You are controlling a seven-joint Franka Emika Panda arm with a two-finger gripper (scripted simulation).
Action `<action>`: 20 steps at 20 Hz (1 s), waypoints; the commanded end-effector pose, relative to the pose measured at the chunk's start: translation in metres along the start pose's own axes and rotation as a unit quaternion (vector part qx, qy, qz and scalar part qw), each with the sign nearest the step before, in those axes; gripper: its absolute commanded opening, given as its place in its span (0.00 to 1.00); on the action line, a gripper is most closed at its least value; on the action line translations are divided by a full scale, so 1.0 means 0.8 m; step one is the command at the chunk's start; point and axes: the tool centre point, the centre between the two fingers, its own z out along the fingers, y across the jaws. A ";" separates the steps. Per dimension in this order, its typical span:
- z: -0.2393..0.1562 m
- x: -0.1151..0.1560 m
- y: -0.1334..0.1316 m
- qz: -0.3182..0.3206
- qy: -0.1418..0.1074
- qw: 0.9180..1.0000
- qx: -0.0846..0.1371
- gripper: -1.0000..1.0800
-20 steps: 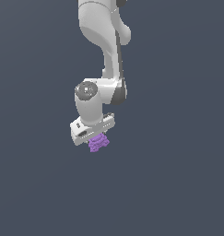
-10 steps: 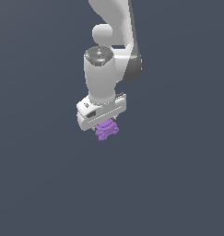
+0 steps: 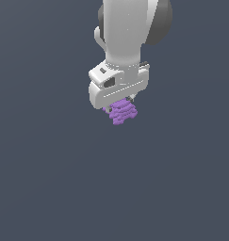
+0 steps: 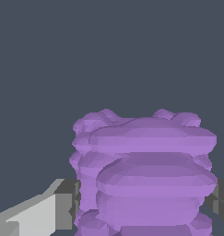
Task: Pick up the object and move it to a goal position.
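The object (image 3: 122, 112) is a small purple lumpy thing with a ridged surface. It hangs under the white hand of the arm, held off the dark grey ground. My gripper (image 3: 121, 107) is shut on it; the hand hides most of the fingers in the exterior view. In the wrist view the object (image 4: 145, 175) fills the space between the two grey finger pads (image 4: 67, 205), which press on its two sides. No goal marker shows in either view.
The white arm (image 3: 130, 33) rises from the hand to the top of the exterior view. All around is plain dark grey ground (image 3: 50, 179).
The arm has risen and swung toward the exterior view's right with the purple object still in the gripper. The hand now looks bigger and higher in the exterior view.
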 end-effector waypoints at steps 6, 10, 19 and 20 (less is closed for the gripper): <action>-0.102 0.017 -0.044 0.000 0.000 1.000 0.000 0.00; -0.144 0.026 -0.061 0.000 0.000 1.000 0.001 0.00; -0.201 0.039 -0.083 0.001 0.000 1.000 0.001 0.00; -0.204 0.040 -0.084 0.001 0.000 1.000 0.001 0.00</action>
